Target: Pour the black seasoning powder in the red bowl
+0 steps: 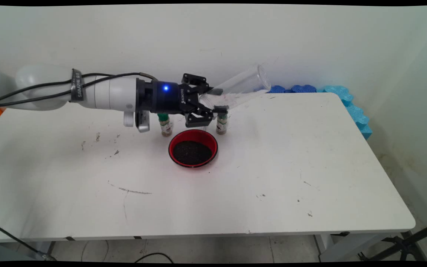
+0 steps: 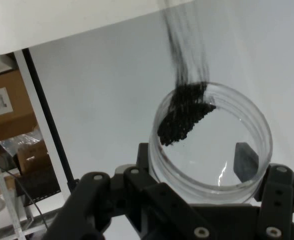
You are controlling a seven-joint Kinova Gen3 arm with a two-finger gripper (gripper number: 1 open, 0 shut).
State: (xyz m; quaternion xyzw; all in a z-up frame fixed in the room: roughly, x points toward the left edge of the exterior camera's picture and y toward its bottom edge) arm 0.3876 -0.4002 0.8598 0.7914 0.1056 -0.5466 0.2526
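Lying tilted with its base raised toward the wall, a clear plastic jar (image 1: 235, 91) holding a clump of black granules (image 2: 184, 117) is clamped at its mouth by the gripper (image 1: 215, 100), above the red bowl (image 1: 193, 148) of dark grains, between two spice bottles (image 1: 166, 125) on the white table (image 1: 272, 167).

One clear jar (image 1: 237, 88), one red bowl (image 1: 193, 148), two spice bottles (image 1: 165, 124) (image 1: 221, 124), one table (image 1: 310, 167).

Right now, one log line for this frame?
gripper: shut on clear jar | jar: tilted, dark grains inside | below: red bowl of grains | flanking: two spice bottles
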